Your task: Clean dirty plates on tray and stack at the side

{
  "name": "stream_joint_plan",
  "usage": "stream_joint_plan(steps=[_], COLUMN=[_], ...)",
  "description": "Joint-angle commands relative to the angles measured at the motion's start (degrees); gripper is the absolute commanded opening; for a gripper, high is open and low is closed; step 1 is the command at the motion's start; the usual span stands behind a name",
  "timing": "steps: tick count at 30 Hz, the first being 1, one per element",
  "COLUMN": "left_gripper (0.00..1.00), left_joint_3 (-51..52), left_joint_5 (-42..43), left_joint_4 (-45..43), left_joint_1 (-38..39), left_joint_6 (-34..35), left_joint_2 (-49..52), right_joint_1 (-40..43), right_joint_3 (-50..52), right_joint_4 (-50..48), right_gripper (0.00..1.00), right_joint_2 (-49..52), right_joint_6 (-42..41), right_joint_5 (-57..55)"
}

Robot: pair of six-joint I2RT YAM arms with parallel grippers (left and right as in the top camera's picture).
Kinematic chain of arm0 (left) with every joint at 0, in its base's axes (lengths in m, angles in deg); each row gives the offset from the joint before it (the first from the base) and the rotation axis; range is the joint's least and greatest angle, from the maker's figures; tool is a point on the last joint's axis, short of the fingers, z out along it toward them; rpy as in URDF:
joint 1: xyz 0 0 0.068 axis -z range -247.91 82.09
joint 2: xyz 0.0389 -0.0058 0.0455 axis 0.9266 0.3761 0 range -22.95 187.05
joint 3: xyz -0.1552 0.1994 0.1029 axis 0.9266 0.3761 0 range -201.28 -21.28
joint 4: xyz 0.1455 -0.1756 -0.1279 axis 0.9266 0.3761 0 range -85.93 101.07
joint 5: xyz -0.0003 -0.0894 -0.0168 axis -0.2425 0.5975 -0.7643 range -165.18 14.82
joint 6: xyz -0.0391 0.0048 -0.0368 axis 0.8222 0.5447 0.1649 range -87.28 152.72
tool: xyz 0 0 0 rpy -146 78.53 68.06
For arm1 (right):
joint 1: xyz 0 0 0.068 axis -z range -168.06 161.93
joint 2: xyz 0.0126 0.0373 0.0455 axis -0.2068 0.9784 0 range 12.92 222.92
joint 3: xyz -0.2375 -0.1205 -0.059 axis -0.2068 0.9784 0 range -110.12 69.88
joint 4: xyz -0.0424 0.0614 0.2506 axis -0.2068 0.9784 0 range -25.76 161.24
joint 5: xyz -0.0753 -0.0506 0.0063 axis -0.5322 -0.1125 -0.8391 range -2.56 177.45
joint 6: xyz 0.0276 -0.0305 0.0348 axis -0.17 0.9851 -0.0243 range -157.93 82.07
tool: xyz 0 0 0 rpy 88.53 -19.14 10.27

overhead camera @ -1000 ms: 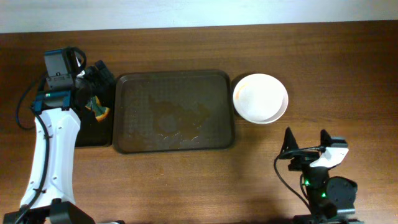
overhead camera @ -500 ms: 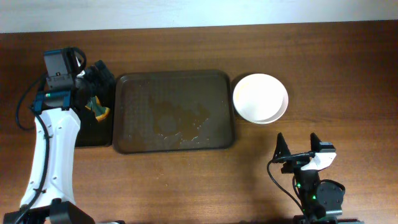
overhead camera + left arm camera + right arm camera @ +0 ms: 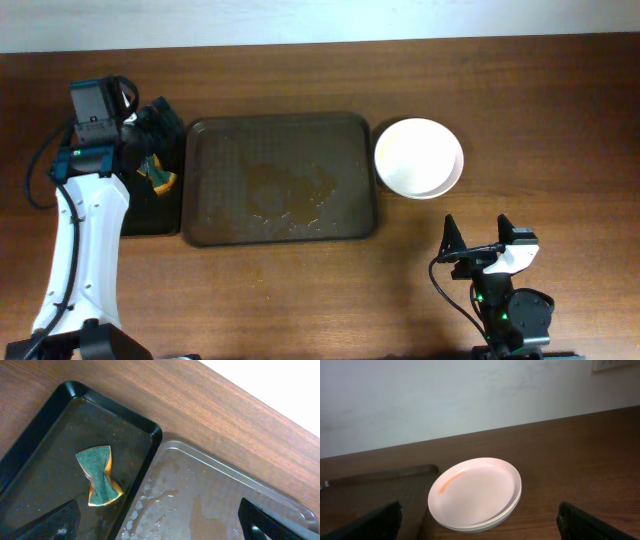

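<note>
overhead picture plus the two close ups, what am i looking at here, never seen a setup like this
The overhead view looks straight down at a wooden table with two robot arms: the white left arm and the right arm at the bottom edge. The other two pictures come from cameras on each wrist, so the dark shapes in their lower corners are that arm's own fingers. The left fingers hang open over a small black tray holding a green and orange sponge. Beside it lies the big brown tray, wet and without plates. The right fingers are open too, facing a stack of white plates on the table right of that tray; the top one shows an orange smear. Nothing is held.
</note>
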Motion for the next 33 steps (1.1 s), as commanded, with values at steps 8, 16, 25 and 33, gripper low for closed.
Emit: stream_joint_plan(steps=[8,16,25,33], left_gripper=[0.99,0.99,0.99,0.99], left_joint_3=[-0.11,4.81,47.32,73.81], left_joint_5=[0.42,-5.64,2.14,1.92], left_joint_4=[-0.07,1.07,-33.16,-37.35], left_joint_1=[0.07,-0.04,1.29,1.36], left_joint_6=[-0.04,-0.09,-32.65,-37.66], left_joint_2=[0.15,-1.79,-43.08,-81.31], right_joint_1=[0.37,0.37,0.37,0.37], right_joint_3=[0.44,0.44,0.44,0.44], right_joint_4=[0.02,0.02,0.02,0.02], right_gripper=[0.98,0.98,0.98,0.98], right_joint_2=[-0.50,-0.50,-0.50,-0.50], right_joint_6=[0.57,0.59,0.57,0.59], right_joint_5=[0.74,0.74,0.74,0.74])
